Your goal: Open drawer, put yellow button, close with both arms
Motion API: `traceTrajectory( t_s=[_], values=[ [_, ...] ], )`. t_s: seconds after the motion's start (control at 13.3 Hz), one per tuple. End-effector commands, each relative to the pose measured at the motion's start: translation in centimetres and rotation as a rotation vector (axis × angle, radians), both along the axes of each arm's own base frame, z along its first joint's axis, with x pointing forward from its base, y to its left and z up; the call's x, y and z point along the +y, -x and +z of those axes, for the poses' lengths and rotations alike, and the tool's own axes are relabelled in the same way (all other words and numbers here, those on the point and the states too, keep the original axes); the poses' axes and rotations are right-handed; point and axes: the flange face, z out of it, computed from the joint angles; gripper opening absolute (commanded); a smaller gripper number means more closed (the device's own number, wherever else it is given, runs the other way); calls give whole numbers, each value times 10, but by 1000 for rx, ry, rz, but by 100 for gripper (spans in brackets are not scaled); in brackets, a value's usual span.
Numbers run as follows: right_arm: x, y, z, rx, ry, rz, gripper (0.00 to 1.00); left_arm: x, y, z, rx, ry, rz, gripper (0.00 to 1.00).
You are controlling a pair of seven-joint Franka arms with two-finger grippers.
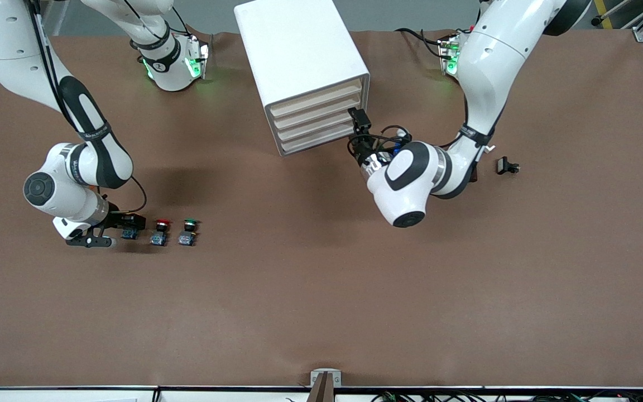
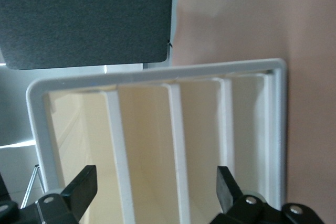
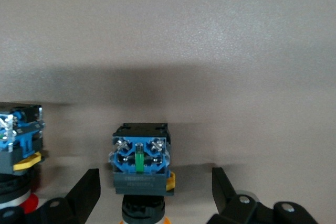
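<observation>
white arms (image 1: 483, 67) — black bands, cables

High front camera over table (image 1: 321, 312), wrist cameras close on cabinet (image 2: 157, 77), button (image 3: 140, 161)

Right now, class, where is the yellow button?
The yellow button sits on the table toward the right arm's end, between the right end effector's open fingers, beside the red-capped button.

The table (image 1: 321, 290) wears a matt brown, cloth-like covering. The cabinet (image 1: 293, 50) looks like smooth white plastic, faintly glossy. The yellow button (image 3: 140, 163) has a glossy blue plastic base with metal screws.
</observation>
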Motion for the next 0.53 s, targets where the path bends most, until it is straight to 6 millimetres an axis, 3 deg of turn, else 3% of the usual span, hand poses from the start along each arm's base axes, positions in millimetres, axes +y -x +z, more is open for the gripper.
traceTrajectory(
  t_s=[0.0,0.15,0.3,0.45],
  values=[
    [1,-1,2,-7,2,16,55,-19,13,0,46,2,-6,91],
    [0,-2,3,-10,2,15,29,-29,23,-3,57,3,-21,77],
    [-1,-4,5,-13,2,15,10,-45,37,-3,76,1,-34,66],
    [-1,-5,6,-14,3,16,6,-54,46,0,87,-22,-39,61]
  ],
)
